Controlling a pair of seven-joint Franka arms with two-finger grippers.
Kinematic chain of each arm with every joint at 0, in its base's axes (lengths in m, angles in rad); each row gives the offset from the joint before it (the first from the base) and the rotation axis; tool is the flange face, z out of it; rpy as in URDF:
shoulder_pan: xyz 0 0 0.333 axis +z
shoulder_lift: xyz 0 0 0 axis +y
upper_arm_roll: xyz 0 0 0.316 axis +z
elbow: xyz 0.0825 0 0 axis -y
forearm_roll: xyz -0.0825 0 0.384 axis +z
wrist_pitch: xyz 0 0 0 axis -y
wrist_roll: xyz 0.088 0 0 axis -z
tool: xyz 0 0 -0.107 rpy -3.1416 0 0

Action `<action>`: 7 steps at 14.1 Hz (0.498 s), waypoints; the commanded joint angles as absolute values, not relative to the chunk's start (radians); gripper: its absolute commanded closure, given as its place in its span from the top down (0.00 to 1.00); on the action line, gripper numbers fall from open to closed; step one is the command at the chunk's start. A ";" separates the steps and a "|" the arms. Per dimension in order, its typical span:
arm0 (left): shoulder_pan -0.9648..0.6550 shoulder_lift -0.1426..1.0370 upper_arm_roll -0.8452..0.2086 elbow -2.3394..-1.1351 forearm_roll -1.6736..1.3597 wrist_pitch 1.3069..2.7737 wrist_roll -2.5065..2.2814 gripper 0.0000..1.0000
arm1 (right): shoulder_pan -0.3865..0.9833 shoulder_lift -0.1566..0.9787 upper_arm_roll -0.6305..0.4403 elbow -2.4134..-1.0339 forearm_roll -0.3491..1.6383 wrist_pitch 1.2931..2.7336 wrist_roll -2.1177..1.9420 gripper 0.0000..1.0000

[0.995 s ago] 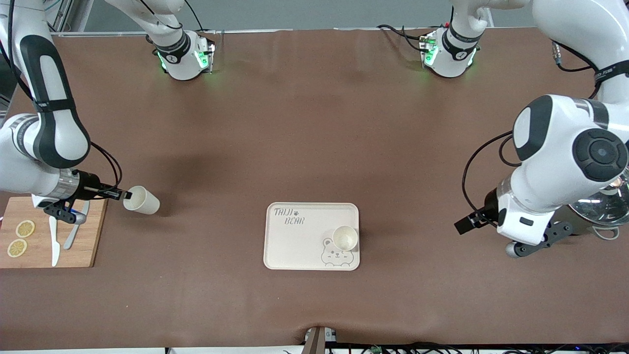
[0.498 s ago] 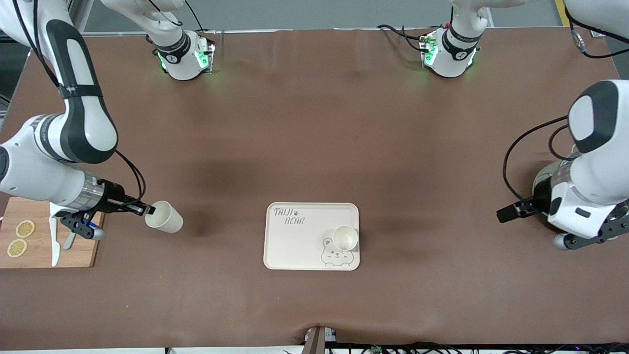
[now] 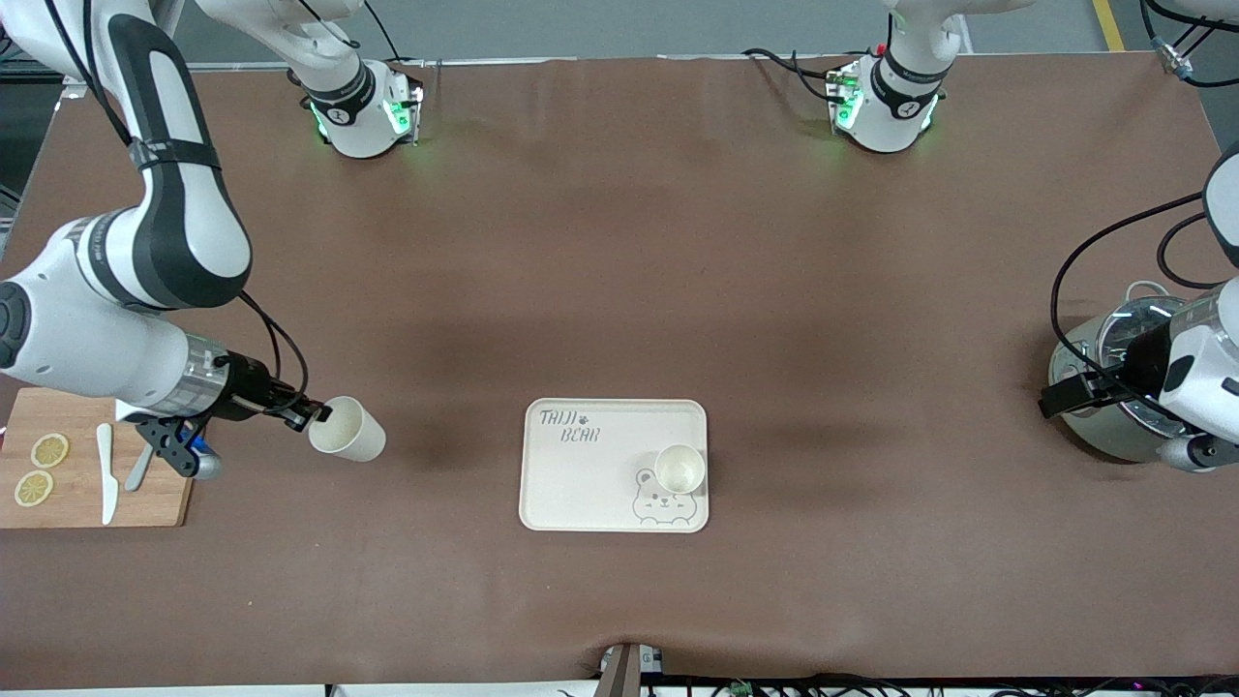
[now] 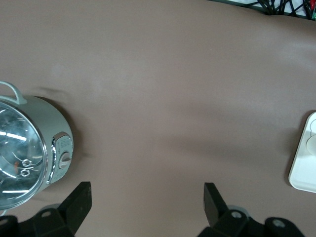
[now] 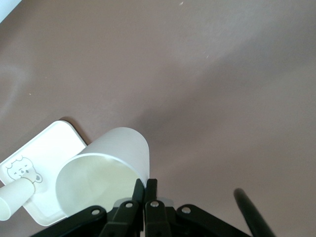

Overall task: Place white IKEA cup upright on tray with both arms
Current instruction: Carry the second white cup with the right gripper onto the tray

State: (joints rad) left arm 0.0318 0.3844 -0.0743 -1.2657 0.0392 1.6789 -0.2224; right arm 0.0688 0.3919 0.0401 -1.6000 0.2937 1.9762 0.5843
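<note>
My right gripper (image 3: 315, 416) is shut on the rim of a white cup (image 3: 347, 428) and holds it tilted on its side above the brown table, between the cutting board and the tray. In the right wrist view the fingers (image 5: 146, 190) pinch the cup's wall (image 5: 111, 165). The cream bear tray (image 3: 581, 474) lies near the table's middle; a second white cup (image 3: 679, 468) stands upright on it, at the end toward the left arm. The tray's corner (image 5: 44, 153) and that cup (image 5: 12, 200) show in the right wrist view. My left gripper (image 4: 147, 197) is open and empty beside the steel pot.
A wooden cutting board (image 3: 145, 503) with lemon slices (image 3: 41, 469) and a white knife (image 3: 105, 472) lies at the right arm's end. A steel pot with a glass lid (image 3: 1113, 387) stands at the left arm's end, also in the left wrist view (image 4: 27, 148).
My right gripper has carried the cup from beside the cutting board toward the tray. My left arm has drawn back from the tray toward the pot at its end of the table.
</note>
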 commanded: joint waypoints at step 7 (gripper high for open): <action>0.075 0.255 -0.087 -1.336 0.115 1.612 -0.103 1.00 | 0.261 0.620 0.028 -1.422 0.290 2.000 1.027 0.00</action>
State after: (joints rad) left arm 0.0533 0.2976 -0.0754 -1.2986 0.0970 1.6201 -0.1250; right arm 0.2044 0.5682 0.0402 -1.5254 0.2930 2.0234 0.9044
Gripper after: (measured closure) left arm 0.000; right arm 0.982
